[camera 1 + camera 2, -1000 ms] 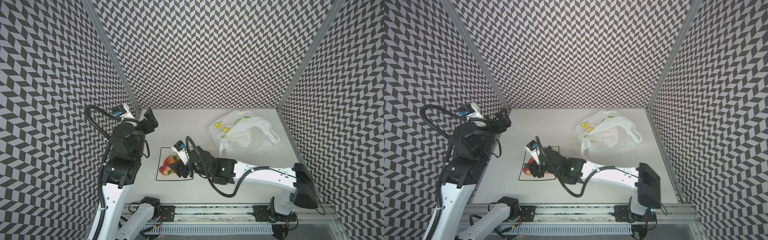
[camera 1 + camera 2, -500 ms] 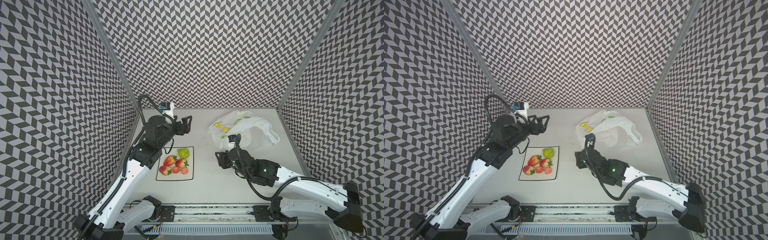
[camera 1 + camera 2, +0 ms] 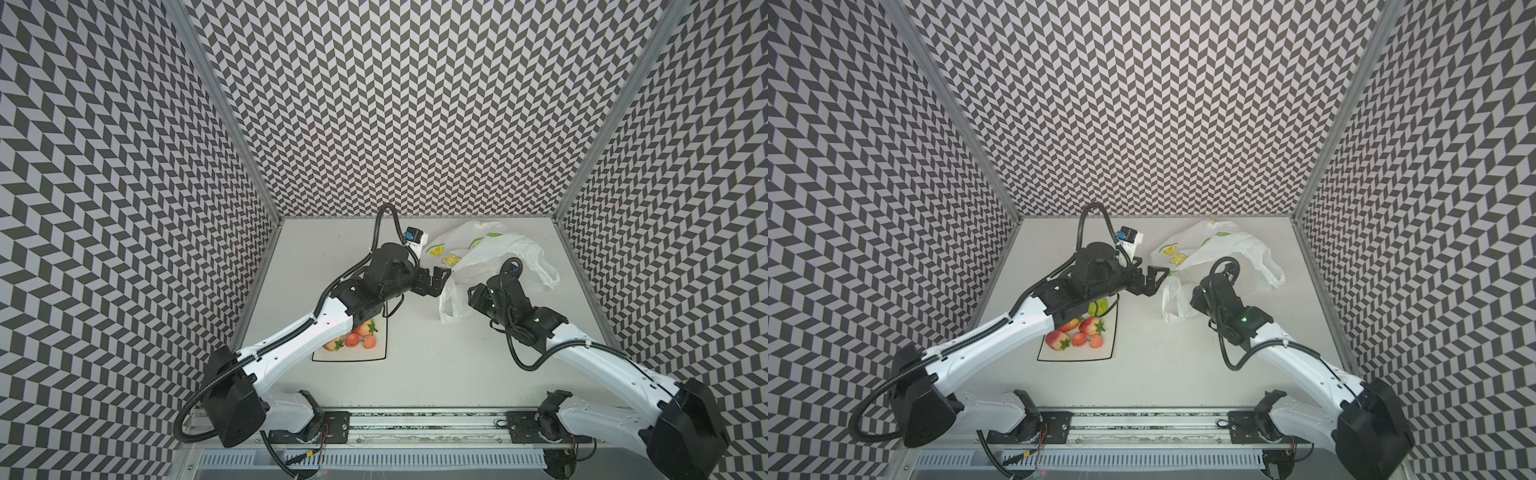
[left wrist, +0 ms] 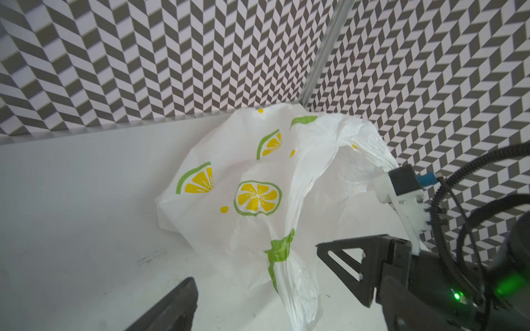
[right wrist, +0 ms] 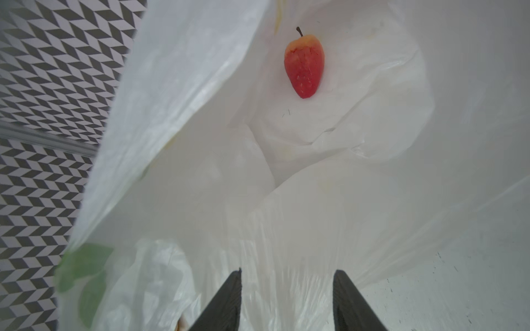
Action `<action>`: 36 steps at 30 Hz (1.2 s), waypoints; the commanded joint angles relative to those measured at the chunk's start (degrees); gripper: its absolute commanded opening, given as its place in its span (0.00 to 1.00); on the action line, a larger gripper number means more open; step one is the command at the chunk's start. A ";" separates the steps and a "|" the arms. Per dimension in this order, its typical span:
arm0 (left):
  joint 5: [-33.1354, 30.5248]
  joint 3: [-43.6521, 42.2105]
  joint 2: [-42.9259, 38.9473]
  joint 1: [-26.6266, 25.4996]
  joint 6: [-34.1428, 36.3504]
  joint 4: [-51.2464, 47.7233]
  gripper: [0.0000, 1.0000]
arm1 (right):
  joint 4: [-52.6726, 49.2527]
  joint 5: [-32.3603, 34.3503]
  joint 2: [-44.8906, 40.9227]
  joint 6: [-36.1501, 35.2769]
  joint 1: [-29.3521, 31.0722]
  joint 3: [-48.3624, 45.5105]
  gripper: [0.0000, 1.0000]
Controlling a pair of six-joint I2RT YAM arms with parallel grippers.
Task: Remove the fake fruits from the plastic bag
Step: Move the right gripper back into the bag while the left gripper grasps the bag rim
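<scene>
The plastic bag (image 3: 486,249) (image 3: 1208,249) lies crumpled at the back right, white with lemon slices (image 4: 229,160). Its mouth faces my right gripper (image 3: 473,300) (image 3: 1196,301), whose jaws stand apart (image 5: 286,272) over the bag's film at the opening. Deep inside the bag (image 5: 200,86) lies one red fake fruit (image 5: 304,63) with an orange top and a short stem. My left gripper (image 3: 442,282) (image 3: 1158,281) is open wide beside the bag's left handle, holding nothing. Both of its fingers (image 4: 177,306) show in the left wrist view.
A square black-rimmed white plate (image 3: 374,353) (image 3: 1075,353) at the front left holds strawberries (image 3: 1092,326), a green fruit (image 3: 1096,308) and orange balls (image 3: 1079,339). My left forearm crosses above its corner. Patterned walls close three sides; a rail runs along the front.
My right gripper left the plate and moved right to the bag's mouth. My left arm swung from the left wall across to the bag's left edge.
</scene>
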 commanded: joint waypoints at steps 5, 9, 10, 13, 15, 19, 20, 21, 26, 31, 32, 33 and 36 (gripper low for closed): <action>0.91 5.36 7.87 -2.46 2.70 1.61 1.00 | 17.20 -3.51 11.01 7.96 -4.43 0.85 0.51; 0.17 7.91 11.79 -2.56 4.84 0.17 1.00 | 20.91 -2.97 15.28 9.80 -6.19 1.65 0.52; -0.12 8.70 12.85 -2.64 5.48 -0.19 1.00 | 21.51 -3.17 16.52 10.31 -6.67 1.96 0.52; -1.14 11.40 15.72 -2.65 7.39 -1.90 1.00 | 23.07 -5.08 19.10 11.50 -8.15 2.50 0.54; -1.57 13.09 17.38 -2.65 8.60 -2.74 1.00 | 23.47 -6.87 20.48 11.69 -9.13 3.09 0.55; -1.82 16.20 20.72 -2.63 10.71 -4.17 1.00 | 24.11 -8.49 22.76 12.41 -10.38 4.32 0.59; -1.90 17.33 21.68 -2.65 11.26 -4.93 1.00 | 24.51 -8.36 23.21 12.81 -10.59 4.41 0.59; -2.04 18.26 22.45 -2.67 11.77 -5.57 1.00 | 24.69 -8.36 23.62 13.20 -10.82 4.48 0.60; -5.27 22.95 26.60 -2.60 14.49 -8.32 0.94 | 25.92 -8.45 25.82 14.51 -11.81 5.45 0.62; -8.70 25.95 29.92 -2.56 16.54 -8.53 0.76 | 27.67 -8.87 28.15 15.15 -12.87 6.12 0.63; -9.10 26.89 30.79 -2.52 16.91 -8.73 0.71 | 28.05 -9.01 28.78 15.44 -13.17 6.08 0.63; -9.47 27.92 31.68 -2.48 17.18 -9.14 0.67 | 28.39 -9.16 29.17 15.80 -13.45 6.12 0.63; -10.62 31.26 34.20 -2.52 18.40 -9.79 0.50 | 30.25 -9.71 30.35 17.08 -14.57 5.91 0.63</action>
